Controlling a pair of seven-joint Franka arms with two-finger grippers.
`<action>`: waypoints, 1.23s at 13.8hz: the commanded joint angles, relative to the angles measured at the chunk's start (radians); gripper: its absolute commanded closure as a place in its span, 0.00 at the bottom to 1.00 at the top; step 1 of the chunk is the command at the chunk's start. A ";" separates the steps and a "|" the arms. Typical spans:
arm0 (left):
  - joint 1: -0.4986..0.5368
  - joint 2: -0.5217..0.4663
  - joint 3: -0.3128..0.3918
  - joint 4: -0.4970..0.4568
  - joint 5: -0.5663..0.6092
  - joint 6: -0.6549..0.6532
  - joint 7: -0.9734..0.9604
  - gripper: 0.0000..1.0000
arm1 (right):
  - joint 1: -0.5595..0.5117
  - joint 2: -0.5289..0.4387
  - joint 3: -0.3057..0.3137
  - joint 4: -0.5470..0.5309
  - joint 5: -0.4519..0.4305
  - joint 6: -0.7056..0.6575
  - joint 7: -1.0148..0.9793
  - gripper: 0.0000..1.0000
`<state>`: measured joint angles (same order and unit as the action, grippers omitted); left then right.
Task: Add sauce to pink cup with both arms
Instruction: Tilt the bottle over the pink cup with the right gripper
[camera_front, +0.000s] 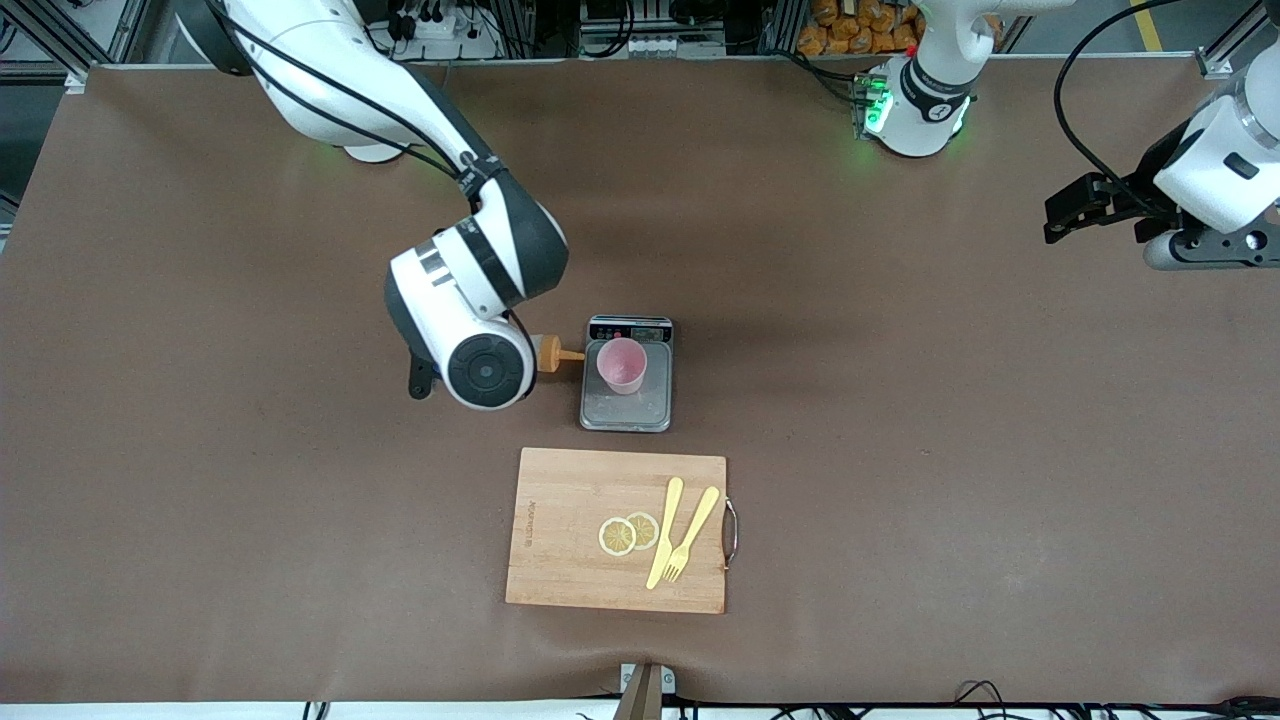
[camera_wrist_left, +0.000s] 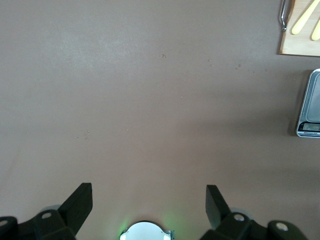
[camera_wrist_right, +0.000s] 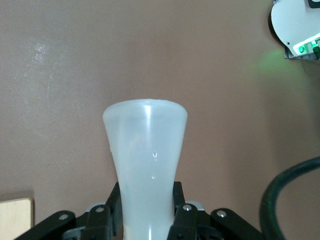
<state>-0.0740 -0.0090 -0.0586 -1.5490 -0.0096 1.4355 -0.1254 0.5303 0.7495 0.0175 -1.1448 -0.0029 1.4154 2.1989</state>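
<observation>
most of sauce (camera_wrist_right: 146, 165) hidden by right hand (camera_wrist_right: 146, 215)

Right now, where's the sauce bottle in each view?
Front: only the bottle's orange cap shows, past the right arm's wrist, beside the scale, pointing at the cup.
Left wrist: not in it.
Right wrist: whitish body fills the middle, in the right tool.
Shared landmark: cutting board.
</observation>
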 joint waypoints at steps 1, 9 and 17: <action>0.007 -0.017 -0.006 -0.016 -0.021 -0.015 -0.010 0.00 | 0.016 0.004 -0.007 0.017 -0.043 -0.042 0.028 0.58; 0.008 -0.019 -0.006 -0.014 -0.021 -0.018 -0.008 0.00 | 0.054 0.037 -0.007 0.023 -0.095 -0.042 0.079 0.64; 0.010 -0.019 -0.004 -0.016 -0.021 -0.018 -0.002 0.00 | -0.005 0.027 0.004 0.028 -0.068 -0.042 0.038 0.72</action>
<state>-0.0740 -0.0090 -0.0590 -1.5517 -0.0110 1.4255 -0.1254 0.5736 0.7896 0.0036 -1.1366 -0.0764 1.3921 2.2572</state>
